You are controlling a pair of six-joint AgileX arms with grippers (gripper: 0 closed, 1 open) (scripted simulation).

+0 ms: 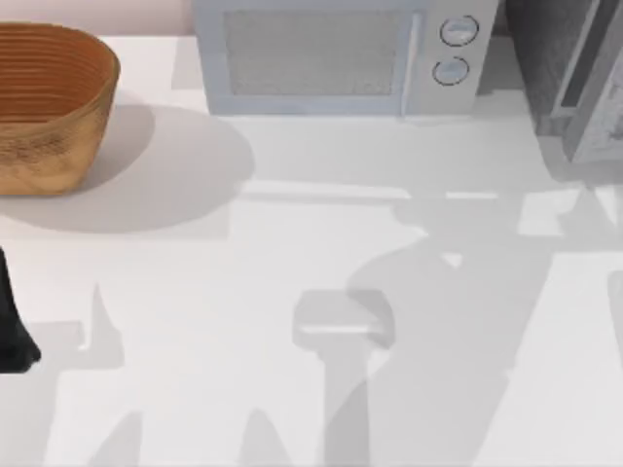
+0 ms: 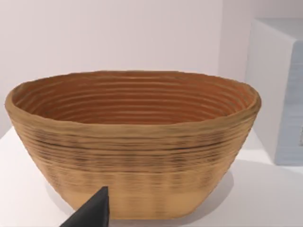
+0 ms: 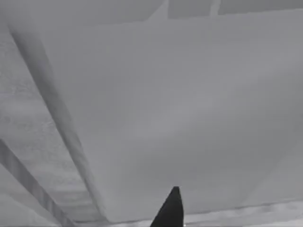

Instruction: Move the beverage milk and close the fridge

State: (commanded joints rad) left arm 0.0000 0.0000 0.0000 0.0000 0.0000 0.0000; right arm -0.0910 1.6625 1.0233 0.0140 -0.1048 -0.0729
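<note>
- basket [image 1: 44, 107]: tan-gold outside with thin horizontal ribbing all the way round, warmer orange-brown inside with the same ringed lines
- microwave [image 1: 331, 53]: light grey body, paler speckled door panel, two round whitish knobs [image 1: 458, 31] with grey rings
- fridge [image 1: 569, 68]: dark grey mottled cabinet, pale grey frame around a flat translucent grey door [image 3: 180, 113]
- table [image 1: 243, 292]: plain white, crossed by soft grey shadows
- left arm [image 1: 12, 326]: black
- fingertip [image 2: 92, 210] in the left wrist view: black, same for the one [image 3: 171, 208] in the right wrist view
</note>
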